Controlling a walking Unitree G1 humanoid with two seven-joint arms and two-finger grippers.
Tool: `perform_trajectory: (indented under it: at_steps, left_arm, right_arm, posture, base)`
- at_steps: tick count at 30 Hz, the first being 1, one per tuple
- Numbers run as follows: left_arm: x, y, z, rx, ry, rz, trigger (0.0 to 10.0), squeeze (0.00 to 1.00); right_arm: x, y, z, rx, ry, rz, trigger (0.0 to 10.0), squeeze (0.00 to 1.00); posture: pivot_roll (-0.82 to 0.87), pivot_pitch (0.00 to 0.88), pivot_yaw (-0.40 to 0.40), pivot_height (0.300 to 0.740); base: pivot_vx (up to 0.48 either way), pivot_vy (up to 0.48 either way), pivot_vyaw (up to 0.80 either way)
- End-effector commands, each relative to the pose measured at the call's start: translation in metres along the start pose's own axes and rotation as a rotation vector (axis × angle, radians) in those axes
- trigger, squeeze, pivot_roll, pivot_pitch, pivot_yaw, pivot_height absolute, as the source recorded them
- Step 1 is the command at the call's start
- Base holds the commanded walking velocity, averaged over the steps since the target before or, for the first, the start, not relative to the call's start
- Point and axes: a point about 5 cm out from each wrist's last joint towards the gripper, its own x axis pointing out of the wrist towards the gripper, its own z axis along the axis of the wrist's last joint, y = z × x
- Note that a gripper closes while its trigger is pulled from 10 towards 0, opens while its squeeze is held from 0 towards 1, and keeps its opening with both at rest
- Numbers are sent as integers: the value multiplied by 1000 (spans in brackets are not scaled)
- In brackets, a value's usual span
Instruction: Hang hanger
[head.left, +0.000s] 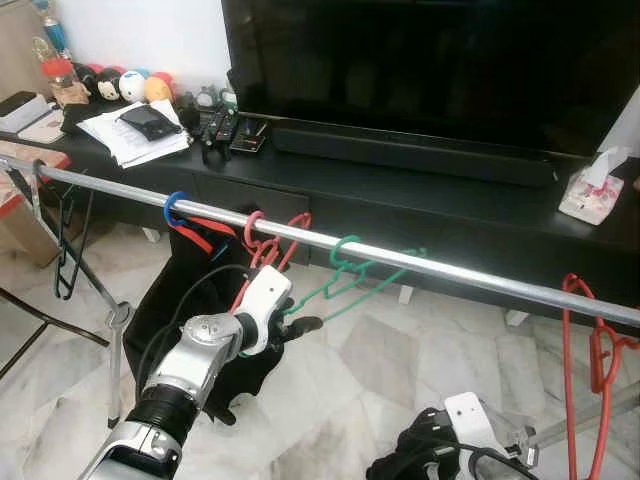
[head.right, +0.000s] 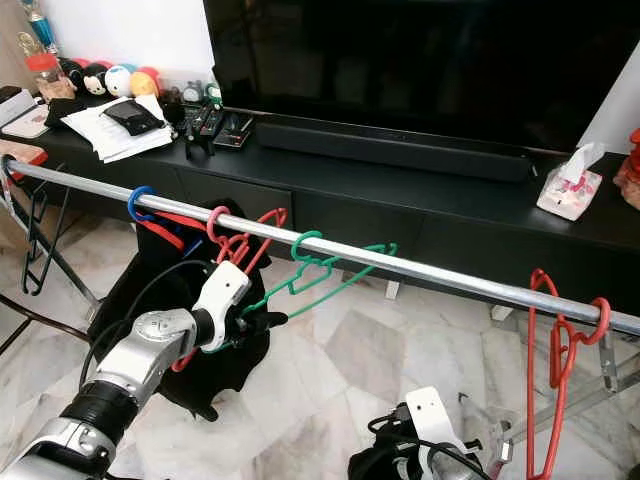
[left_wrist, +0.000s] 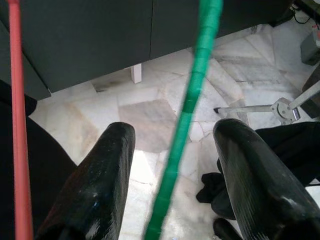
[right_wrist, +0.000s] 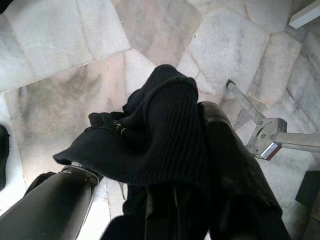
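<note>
A green hanger (head.left: 375, 272) hangs by its hook on the silver rail (head.left: 470, 272), tilted. My left gripper (head.left: 303, 325) is raised just below the rail. It is open, and the hanger's green bar (left_wrist: 197, 80) passes between its two fingers (left_wrist: 110, 165) without being clamped. A pink-red hanger rod (left_wrist: 17, 125) runs close beside that gripper. Low at the front, my right gripper (right_wrist: 145, 145) is shut on a black knit garment (right_wrist: 165, 115), which bunches between and over its fingers above the marble floor.
The rail also carries a blue hook (head.left: 176, 208), a pink hanger (head.left: 255, 232) with dark clothing (head.left: 185, 290) under it, a red hanger (head.left: 592, 350) at the right and black hangers (head.left: 63, 250) at the left. Behind stands a black TV cabinet (head.left: 420, 200) with a tissue box (head.left: 592, 188).
</note>
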Motion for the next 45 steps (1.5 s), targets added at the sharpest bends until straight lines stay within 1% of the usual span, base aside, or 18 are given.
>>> perform_trajectory:
  at_steps: [1,6,9,10,12,15,19,21,24,26,29,30,31,33,34,38,41,45]
  left_arm:
    - [-1,4,10,4,-48,4,10000,0]
    - [-14,11,28,48,-149,44,10000,0]
    - [-30,13,37,57,-196,34,10000,0]
    - [-30,13,37,57,-196,34,10000,0]
    - [-43,10,38,77,-200,-9,10000,0]
    - [-51,7,38,88,-186,-39,10000,0]
    - [-70,15,40,80,-204,25,10000,0]
    - [-84,22,40,23,-239,59,10000,0]
    - [-95,26,39,-18,-255,78,10000,0]
    - [-97,28,39,-18,-253,87,10000,0]
    - [-104,39,33,-7,-216,180,10000,0]
    - [-105,43,29,-7,-202,219,10000,0]
    - [-104,51,19,5,-147,300,10000,0]
    - [-100,57,2,8,-84,357,10000,0]
    - [-96,55,-1,-23,-97,357,10000,0]
    - [-87,54,-2,-13,-97,365,10000,0]
    - [-75,54,-1,-23,-118,389,10000,0]
    - [-62,64,2,-29,-156,466,10000,0]
  right_arm:
    - [0,-1,-1,11,1,-7,10000,0]
    - [0,-1,-1,10,1,-8,10000,0]
    - [0,0,-1,11,1,-5,10000,0]
    - [0,0,-1,11,1,-5,10000,0]
    - [0,0,-1,10,1,-2,10000,0]
    - [0,0,-1,9,1,0,10000,0]
    - [0,0,0,8,0,2,10000,0]
    - [0,0,0,8,-1,2,10000,0]
    - [0,-1,0,6,-1,2,10000,0]
    - [0,-1,0,5,-1,2,10000,0]
    - [0,-1,1,2,-1,3,10000,0]
    - [0,-1,1,1,-1,4,10000,0]
    - [0,-1,1,0,-2,6,10000,0]
    - [0,-1,1,-1,-4,7,10000,0]
    - [0,-1,1,0,-4,7,10000,0]
    - [0,-2,2,-2,-4,5,10000,0]
    - [0,-2,2,-1,-4,1,10000,0]
    - [0,-2,2,0,-5,1,10000,0]
  posture:
    - [-75,13,-29,740]
    - [-73,19,-30,740]
    - [-73,19,-30,740]
    - [-73,19,-30,740]
    - [-50,27,-35,740]
    - [-50,27,-35,740]
    - [-45,27,-35,740]
    - [-47,24,-36,740]
    - [-45,23,-38,740]
    - [-45,23,-38,740]
    - [-38,23,-41,740]
    - [-38,23,-41,740]
    - [-38,23,-41,740]
    - [-38,21,-41,740]
    - [-44,21,-42,740]
    - [-44,19,-42,740]
    - [-45,19,-42,740]
    - [-53,17,-42,740]
  base:
    - [0,0,0]
    - [0,0,0]
    - [0,0,0]
    - [0,0,0]
    - [0,0,0]
    - [0,0,0]
    - [0,0,0]
    - [0,0,0]
    - [0,0,0]
    - [0,0,0]
    - [0,0,0]
    - [0,0,0]
    - [0,0,0]
    - [0,0,0]
    - [0,0,0]
    - [0,0,0]
    - [0,0,0]
    - [0,0,0]
